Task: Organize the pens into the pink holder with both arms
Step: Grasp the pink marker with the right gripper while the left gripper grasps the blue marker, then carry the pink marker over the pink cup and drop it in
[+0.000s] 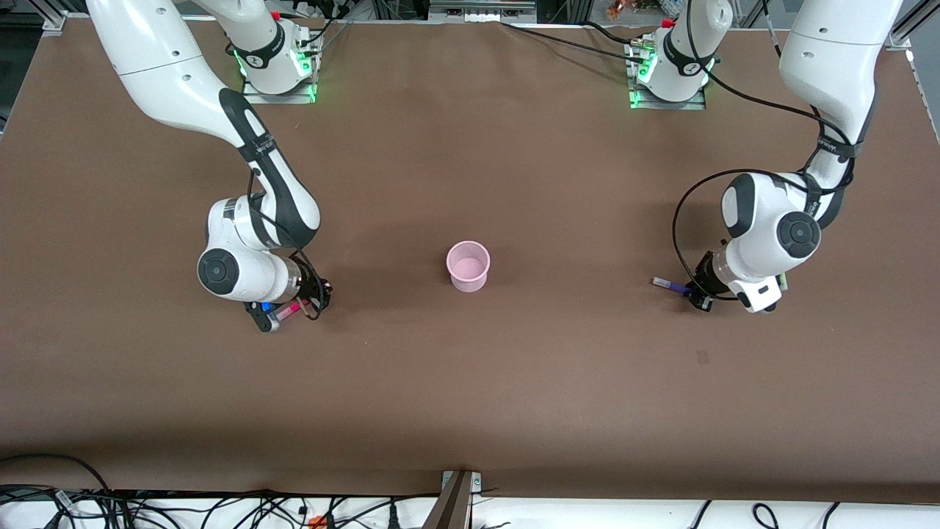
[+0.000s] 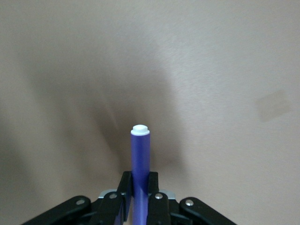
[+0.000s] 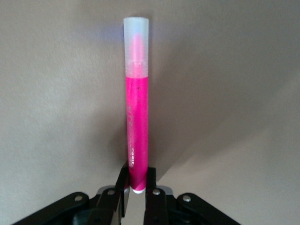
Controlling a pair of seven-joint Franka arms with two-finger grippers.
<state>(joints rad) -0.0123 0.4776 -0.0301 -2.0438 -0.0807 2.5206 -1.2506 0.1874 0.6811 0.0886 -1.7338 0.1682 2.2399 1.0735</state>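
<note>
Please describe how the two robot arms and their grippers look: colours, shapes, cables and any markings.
Both the left arm and the right arm have glossy white rounded shells with black bands and round black joint caps. Loose black cables run along each. Green lights glow at both bases. The left gripper and right gripper are black, with two slim fingers.

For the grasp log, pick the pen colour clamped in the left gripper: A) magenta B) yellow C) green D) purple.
D: the left wrist view shows the left gripper shut on the purple pen, its pale tip pointing away; the magenta pen is in the right gripper.
</note>
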